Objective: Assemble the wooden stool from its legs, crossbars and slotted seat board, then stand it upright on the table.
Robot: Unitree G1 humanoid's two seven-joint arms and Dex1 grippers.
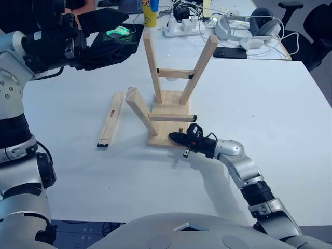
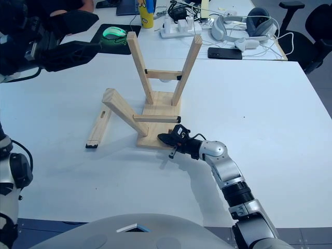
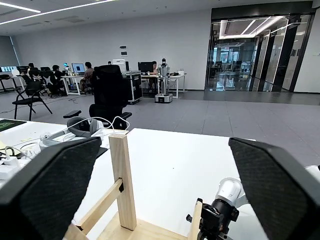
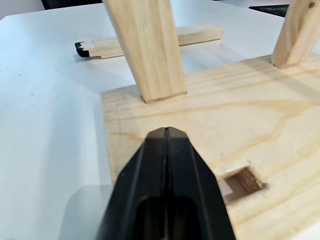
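right gripper (image 4: 167, 132) pinched closed over seat board (image 4: 210, 112), left gripper (image 3: 164, 150) spread wide

Seat board (image 4: 200, 115) bare wood (matt grain); table (image 4: 45, 100) smooth.

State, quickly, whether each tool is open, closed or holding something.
Left tool: open, holding nothing.
Right tool: closed, holding nothing, tips over the seat board.
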